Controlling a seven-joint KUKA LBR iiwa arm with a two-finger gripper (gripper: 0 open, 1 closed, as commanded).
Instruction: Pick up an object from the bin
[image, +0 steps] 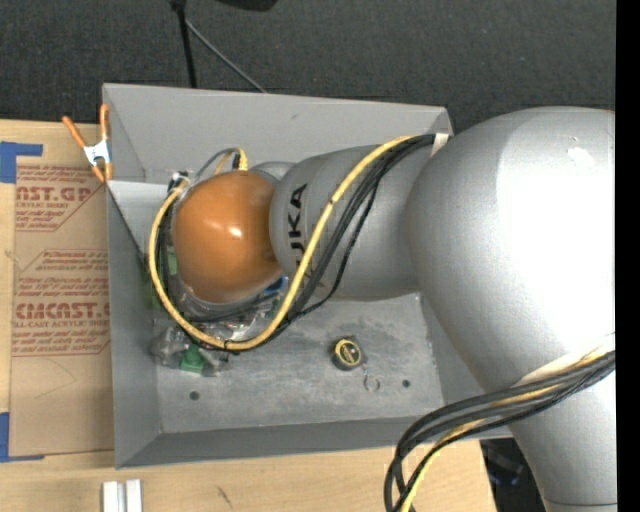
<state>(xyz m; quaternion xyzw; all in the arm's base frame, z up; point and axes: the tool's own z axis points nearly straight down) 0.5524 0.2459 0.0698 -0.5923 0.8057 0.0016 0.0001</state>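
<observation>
We cannot tell whether the hand (205, 335) under the orange dome (225, 235) is spread or pressed together; a small green plastic piece (190, 363) lies just beside it, its axis unclear.

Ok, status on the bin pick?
Gripper down at left of grey metal bin, state unclear. Small green and clear bits beside it. Small round black-and-gold disc lies apart, mid-floor, untouched.

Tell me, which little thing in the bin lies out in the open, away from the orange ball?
The small round dark-and-gold disc, alone on the bare bin floor. The green bit sits tucked right beside the orange cover, at its lower left edge.
</observation>
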